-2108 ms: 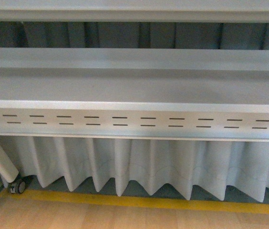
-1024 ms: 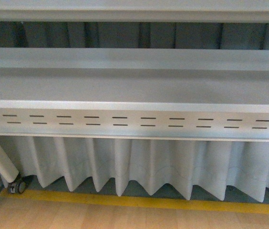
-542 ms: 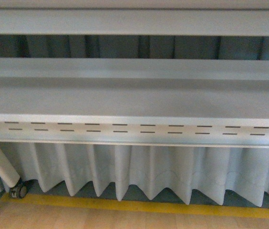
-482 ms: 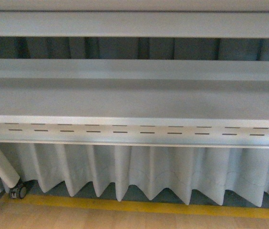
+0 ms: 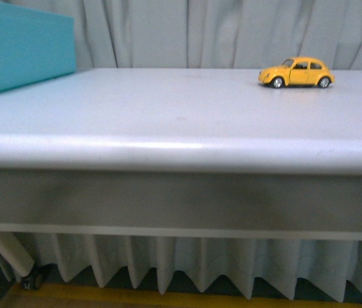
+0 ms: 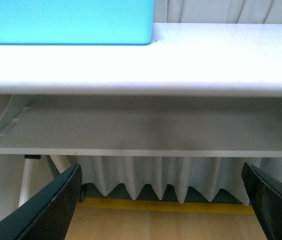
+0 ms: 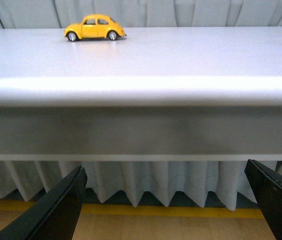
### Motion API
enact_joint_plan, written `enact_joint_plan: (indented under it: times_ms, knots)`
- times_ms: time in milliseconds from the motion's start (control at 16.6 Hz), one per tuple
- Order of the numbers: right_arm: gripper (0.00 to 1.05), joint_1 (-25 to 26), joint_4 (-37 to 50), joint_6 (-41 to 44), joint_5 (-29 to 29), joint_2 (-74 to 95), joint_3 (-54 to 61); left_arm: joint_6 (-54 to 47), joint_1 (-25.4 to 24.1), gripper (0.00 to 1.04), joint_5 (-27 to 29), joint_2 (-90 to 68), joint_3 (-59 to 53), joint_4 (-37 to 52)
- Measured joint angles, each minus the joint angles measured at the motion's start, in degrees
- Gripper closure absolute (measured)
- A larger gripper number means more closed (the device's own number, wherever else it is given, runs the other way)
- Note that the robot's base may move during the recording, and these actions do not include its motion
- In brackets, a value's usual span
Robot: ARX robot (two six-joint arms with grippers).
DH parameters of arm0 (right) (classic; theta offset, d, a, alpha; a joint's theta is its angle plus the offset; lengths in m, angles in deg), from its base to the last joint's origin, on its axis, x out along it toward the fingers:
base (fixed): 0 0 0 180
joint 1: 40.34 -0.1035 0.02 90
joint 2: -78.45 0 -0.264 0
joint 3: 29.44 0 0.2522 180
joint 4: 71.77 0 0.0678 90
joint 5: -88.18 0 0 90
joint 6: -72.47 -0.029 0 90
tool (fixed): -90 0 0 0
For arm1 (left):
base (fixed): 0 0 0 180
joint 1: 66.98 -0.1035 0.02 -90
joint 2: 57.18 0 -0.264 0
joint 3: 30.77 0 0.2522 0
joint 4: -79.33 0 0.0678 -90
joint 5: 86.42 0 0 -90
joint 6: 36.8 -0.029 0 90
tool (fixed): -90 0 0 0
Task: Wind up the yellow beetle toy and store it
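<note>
The yellow beetle toy (image 5: 296,72) stands on its wheels on the white table (image 5: 168,109), at the far right, side-on with its nose to the left. It also shows in the right wrist view (image 7: 95,27). Neither arm shows in the front view. My left gripper (image 6: 166,200) is open and empty, held below and in front of the table's front edge. My right gripper (image 7: 167,202) is open and empty, also below the table edge, well short of the toy.
A teal box (image 5: 20,51) sits on the table at the far left, also in the left wrist view (image 6: 66,22). A grey curtain (image 5: 200,32) hangs behind the table. A pleated skirt (image 5: 187,266), a caster (image 5: 32,280) and a yellow floor line (image 7: 171,211) lie below.
The front view has risen from the shelf rails under the table to the level of the table top, so the toy and the teal box now show.
</note>
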Motion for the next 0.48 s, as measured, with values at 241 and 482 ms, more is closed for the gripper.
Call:
enact_joint_plan:
  times_ms: [241,482]
  knots:
    - [0.07,0.0,0.0,0.0,-0.1,0.0,0.0,0.0,0.0,0.07,0.1,0.0,0.0,0.1]
    - [0.07,0.0,0.0,0.0,0.0,0.0,0.0,0.0,0.0,0.07,0.0,0.0,0.0,-0.1]
